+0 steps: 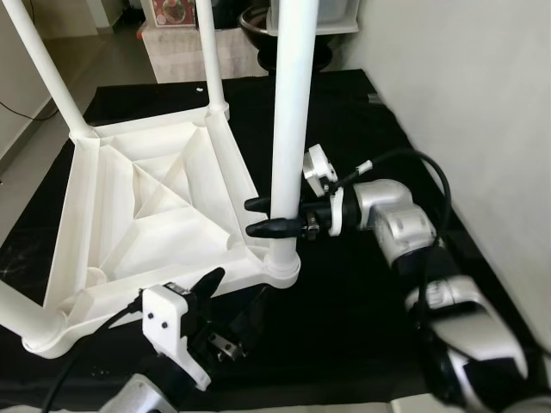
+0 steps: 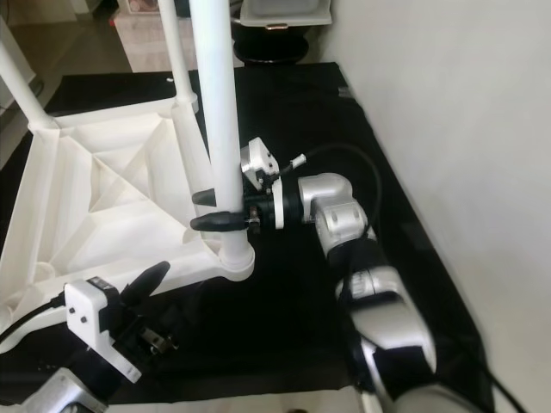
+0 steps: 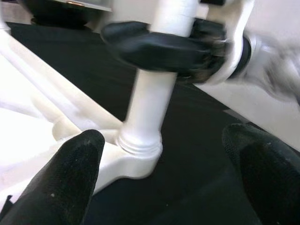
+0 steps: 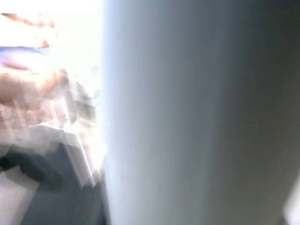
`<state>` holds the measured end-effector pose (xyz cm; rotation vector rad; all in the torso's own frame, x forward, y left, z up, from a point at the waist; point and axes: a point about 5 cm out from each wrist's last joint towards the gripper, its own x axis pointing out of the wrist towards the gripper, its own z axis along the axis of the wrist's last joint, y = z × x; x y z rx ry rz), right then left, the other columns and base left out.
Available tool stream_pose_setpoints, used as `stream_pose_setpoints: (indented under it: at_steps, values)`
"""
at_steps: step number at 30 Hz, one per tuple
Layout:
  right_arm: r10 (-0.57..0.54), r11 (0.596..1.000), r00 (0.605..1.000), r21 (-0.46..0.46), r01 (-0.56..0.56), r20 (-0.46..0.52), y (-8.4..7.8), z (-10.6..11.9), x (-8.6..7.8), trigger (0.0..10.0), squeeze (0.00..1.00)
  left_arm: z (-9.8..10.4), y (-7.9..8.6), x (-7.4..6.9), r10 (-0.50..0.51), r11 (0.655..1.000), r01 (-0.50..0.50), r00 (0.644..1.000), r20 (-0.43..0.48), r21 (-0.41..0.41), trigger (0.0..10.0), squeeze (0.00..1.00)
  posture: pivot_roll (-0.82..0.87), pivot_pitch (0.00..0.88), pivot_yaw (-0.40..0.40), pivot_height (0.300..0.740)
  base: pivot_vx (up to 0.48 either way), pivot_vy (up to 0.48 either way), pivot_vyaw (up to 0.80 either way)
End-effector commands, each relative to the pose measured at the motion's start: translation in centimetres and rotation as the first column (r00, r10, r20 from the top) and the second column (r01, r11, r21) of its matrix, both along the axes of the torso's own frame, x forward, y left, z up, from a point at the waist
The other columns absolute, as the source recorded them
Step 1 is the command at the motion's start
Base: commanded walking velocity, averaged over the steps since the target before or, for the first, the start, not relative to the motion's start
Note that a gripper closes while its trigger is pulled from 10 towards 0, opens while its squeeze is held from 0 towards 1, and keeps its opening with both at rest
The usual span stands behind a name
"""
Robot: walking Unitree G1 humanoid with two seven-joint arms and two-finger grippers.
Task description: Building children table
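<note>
A white children's table (image 1: 82, 215) lies upside down on a black mat (image 1: 362, 292), its legs pointing up. The near right leg (image 1: 288, 112) stands in its corner socket (image 1: 280, 262). My right gripper (image 1: 255, 216) reaches in from the right and is shut on this leg just above the socket, one black finger on each side. In the right wrist view the leg (image 4: 197, 112) looms close and blurred. My left gripper (image 3: 164, 187) hovers low in front of that same corner, open, with its fingers (image 3: 70, 178) spread wide and holding nothing.
Two more legs (image 1: 211, 52) (image 1: 43, 69) rise at the far corners, and another (image 1: 13, 305) at the near left. A white wall (image 1: 482, 103) runs along the right. A dark bowl (image 1: 258, 21) and a white container (image 1: 336, 13) sit beyond the mat.
</note>
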<state>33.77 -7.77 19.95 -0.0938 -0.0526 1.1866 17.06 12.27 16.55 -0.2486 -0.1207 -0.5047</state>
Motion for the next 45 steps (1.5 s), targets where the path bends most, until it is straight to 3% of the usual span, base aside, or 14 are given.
stream_pose_setpoints:
  at_steps: [1, 2, 9, 10, 15, 16, 22, 27, 28, 40, 41, 42, 43, 45]
  values:
    - [-0.487, 0.871, 0.873, -0.072, 0.485, -0.007, -0.2, -3.3, -2.1, 0.0, 0.0, -0.4, 0.3, 0.0, 0.004, 1.0, -0.004, 1.0, -0.021, 0.001, 10.0, 0.0, 0.02, 0.14, 0.001, 0.74, 0.0, 0.0, 0.0]
    - [-0.565, 0.823, 0.825, -0.064, 0.565, 0.015, -0.2, -3.4, -3.2, 0.0, 0.0, -0.4, 0.3, 0.1, 0.005, 1.0, -0.005, 1.0, -0.021, 0.003, 10.0, 0.0, 0.02, 0.14, 0.001, 0.74, 0.0, 0.0, 0.0]
    - [-0.506, 0.86, 0.862, -0.062, 0.507, 0.034, 0.4, -2.6, -2.1, 0.0, 0.0, -0.6, 0.4, 0.4, -0.001, 1.0, 0.001, 1.0, -0.026, 0.004, 10.0, 0.0, 0.01, 0.11, -0.003, 0.74, 0.0, 0.0, 0.0]
    - [-0.472, 0.879, 0.88, -0.046, 0.474, 0.043, 0.5, -1.9, -1.6, 10.0, 0.0, -0.7, 0.4, 0.4, 0.003, 1.0, -0.003, 1.0, -0.024, 0.001, 10.0, 0.0, 0.01, 0.104, -0.008, 0.74, 0.0, 0.0, 0.0]
    - [-0.35, 0.937, 0.935, 0.037, 0.348, 0.059, 1.6, 0.0, -2.4, 10.0, 0.0, -0.7, 0.3, 0.5, 0.015, 1.0, -0.015, 1.0, -0.022, -0.005, 10.0, 0.0, 0.01, 0.099, -0.011, 0.74, 0.0, 0.0, 0.0]
    - [-0.298, 0.953, 0.953, 0.071, 0.294, 0.061, 1.9, 0.7, -2.8, 10.0, 1.0, -0.7, 0.3, 0.5, 0.015, 1.0, -0.015, 1.0, -0.022, -0.006, 10.0, 0.0, 0.01, 0.098, -0.011, 0.74, 0.0, 0.0, 0.0]
    - [0.009, 0.993, 0.999, 0.117, -0.015, 0.052, 2.1, 2.5, -3.0, 10.0, 1.0, -0.7, 0.2, 0.6, 0.014, 1.0, -0.014, 1.0, -0.022, -0.009, 10.0, 0.0, 0.01, 0.09, -0.009, 0.74, 0.0, 0.0, 0.0]
    - [0.303, 0.953, 0.953, 0.017, -0.303, -0.012, 0.4, 2.7, -1.3, 10.0, 1.0, -0.7, 0.0, 0.6, 0.016, 1.0, -0.016, 1.0, -0.02, -0.012, 10.0, 0.0, 0.03, 0.093, -0.007, 0.74, 0.0, 0.0, 0.0]
    - [0.324, 0.946, 0.946, -0.003, -0.325, -0.017, 0.3, 3.0, -0.8, 10.0, 0.0, -0.7, 0.0, 0.6, 0.016, 1.0, -0.016, 1.0, -0.02, -0.012, 10.0, 0.0, 0.03, 0.093, -0.005, 0.74, 0.0, 0.0, 0.0]
    - [0.42, 0.907, 0.907, -0.006, -0.42, -0.038, 1.0, 4.4, 1.2, 10.0, 0.0, -0.5, 0.0, 0.6, 0.01, 1.0, -0.011, 1.0, -0.022, -0.012, 10.0, 0.0, 0.05, 0.105, 0.004, 0.74, 0.0, 0.0, 0.0]
    - [0.44, 0.898, 0.897, -0.012, -0.441, -0.045, 1.1, 4.3, 1.2, 7.8, 0.0, -0.5, 0.0, 0.5, 0.01, 1.0, -0.011, 1.0, -0.023, -0.011, 10.0, 0.0, 0.05, 0.107, 0.006, 0.74, 0.0, 0.0, 0.0]
    - [0.44, 0.898, 0.897, -0.012, -0.441, -0.045, 1.1, 4.3, 1.2, 7.8, 0.0, -0.5, 0.0, 0.5, 0.01, 1.0, -0.011, 1.0, -0.023, -0.011, 10.0, 0.0, 0.05, 0.107, 0.006, 0.74, 0.0, 0.0, 0.0]
    - [0.454, 0.89, 0.889, -0.011, -0.456, -0.057, 1.1, 4.1, 1.2, 0.0, 0.0, -0.5, 0.0, 0.5, 0.01, 1.0, -0.01, 1.0, -0.024, -0.011, 10.0, 0.0, 0.06, 0.108, 0.006, 0.74, 0.0, 0.0, 0.0]
    - [0.467, 0.883, 0.882, -0.01, -0.469, -0.065, 1.2, 4.0, 1.3, 0.0, 0.0, -0.5, 0.0, 0.4, 0.01, 1.0, -0.01, 1.0, -0.025, -0.012, 10.0, 0.0, 0.06, 0.108, 0.006, 0.74, 0.0, 0.0, 0.0]
